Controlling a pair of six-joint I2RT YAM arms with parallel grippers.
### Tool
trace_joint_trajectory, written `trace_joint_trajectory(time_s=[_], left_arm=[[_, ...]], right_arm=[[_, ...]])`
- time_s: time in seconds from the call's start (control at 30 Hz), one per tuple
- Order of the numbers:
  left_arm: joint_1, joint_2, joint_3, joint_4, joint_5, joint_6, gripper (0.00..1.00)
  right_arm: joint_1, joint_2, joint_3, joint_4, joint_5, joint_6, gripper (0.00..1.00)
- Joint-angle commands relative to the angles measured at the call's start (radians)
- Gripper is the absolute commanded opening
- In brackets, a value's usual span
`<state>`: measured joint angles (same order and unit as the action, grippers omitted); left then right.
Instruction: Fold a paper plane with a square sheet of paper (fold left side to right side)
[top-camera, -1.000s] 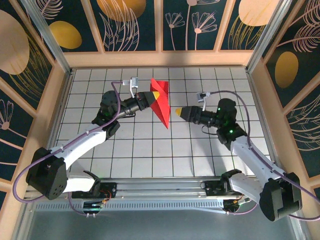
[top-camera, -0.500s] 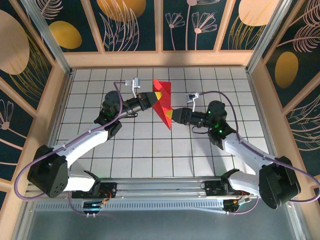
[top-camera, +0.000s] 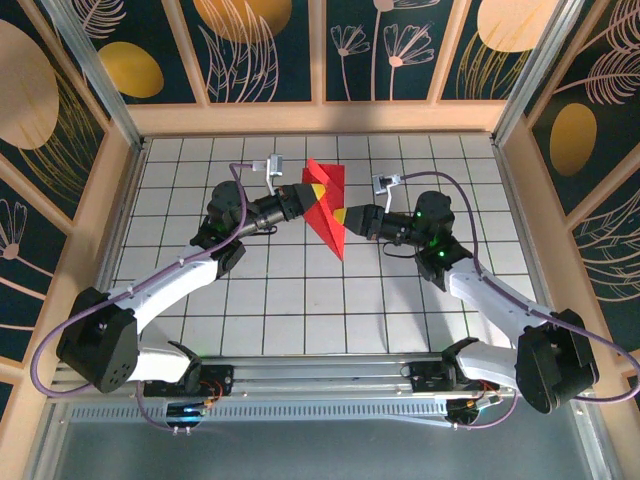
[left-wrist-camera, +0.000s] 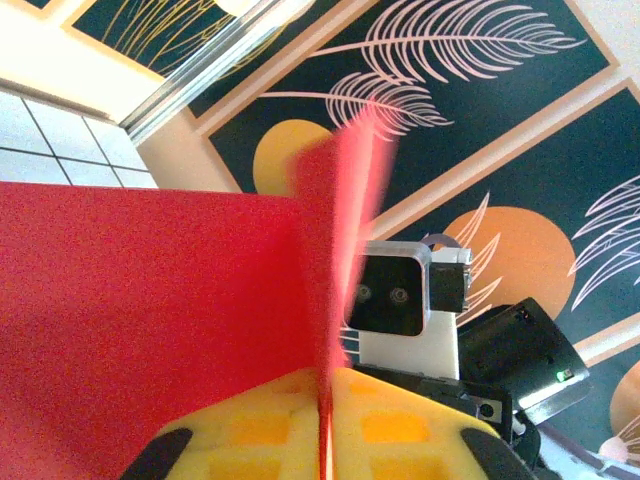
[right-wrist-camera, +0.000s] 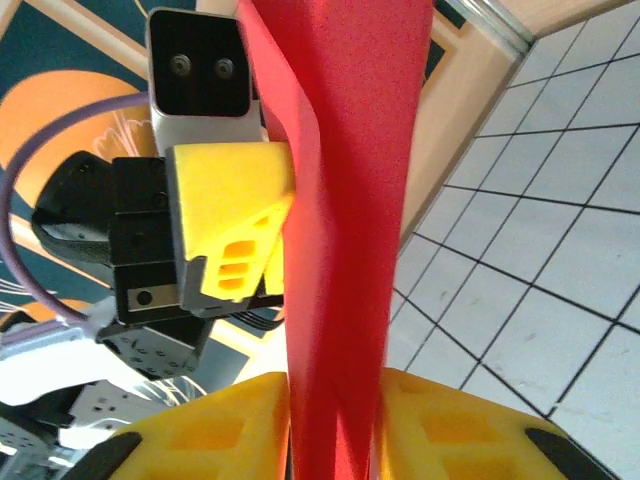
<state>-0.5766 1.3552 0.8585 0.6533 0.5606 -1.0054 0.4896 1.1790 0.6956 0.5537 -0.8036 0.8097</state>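
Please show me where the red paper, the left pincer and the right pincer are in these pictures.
red paper (top-camera: 330, 180), top view, its upper flap.
left pincer (top-camera: 313, 191), top view, yellow fingertips on the paper.
right pincer (top-camera: 339, 214), top view, yellow fingertips at the paper.

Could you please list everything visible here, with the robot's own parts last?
red paper: one, red, folded, held between both pincers over the table's far middle.
table: one, white grid tiles, underneath.
wall panels: several, dark with gold plant motifs, around the table.
left pincer: one, yellow pads, shut on the paper.
right pincer: one, yellow pads, shut on the paper.
left arm: one, white and black, near left.
right arm: one, white and black, near right.
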Motion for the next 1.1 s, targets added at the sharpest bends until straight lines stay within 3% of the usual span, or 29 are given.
trace_joint_trajectory(time_s=[0.0,0.13,0.23,0.33,0.5,0.67,0.87,1.07], left_arm=[[-0.006,-0.011,0.006,0.010,-0.026,0.031,0.28],[-0.006,-0.058,0.015,-0.160,-0.157,0.131,0.44],[-0.006,-0.126,0.000,-0.302,-0.326,0.197,0.50],[-0.006,-0.216,-0.034,-0.430,-0.525,0.233,0.54],[-0.006,-0.397,-0.110,-0.580,-0.819,0.239,0.61],[-0.006,-0.555,-0.170,-0.698,-1.042,0.214,0.66],[-0.006,-0.656,-0.196,-0.789,-1.161,0.187,0.67],[-0.006,-0.658,-0.191,-0.814,-1.171,0.180,0.68]], right_arm=[[-0.006,-0.028,0.037,-0.054,0.035,-0.039,0.13],[-0.005,-0.049,0.062,-0.164,0.077,-0.090,0.00],[0.000,-0.068,0.095,-0.300,0.151,-0.159,0.00],[0.036,-0.073,0.168,-0.508,0.302,-0.275,0.00],[0.194,0.027,0.368,-0.897,0.752,-0.468,0.00],[0.362,0.234,0.572,-1.204,1.294,-0.480,0.00],[0.484,0.526,0.743,-1.405,1.645,-0.465,0.00],[0.506,0.760,0.818,-1.413,1.721,-0.487,0.00]])
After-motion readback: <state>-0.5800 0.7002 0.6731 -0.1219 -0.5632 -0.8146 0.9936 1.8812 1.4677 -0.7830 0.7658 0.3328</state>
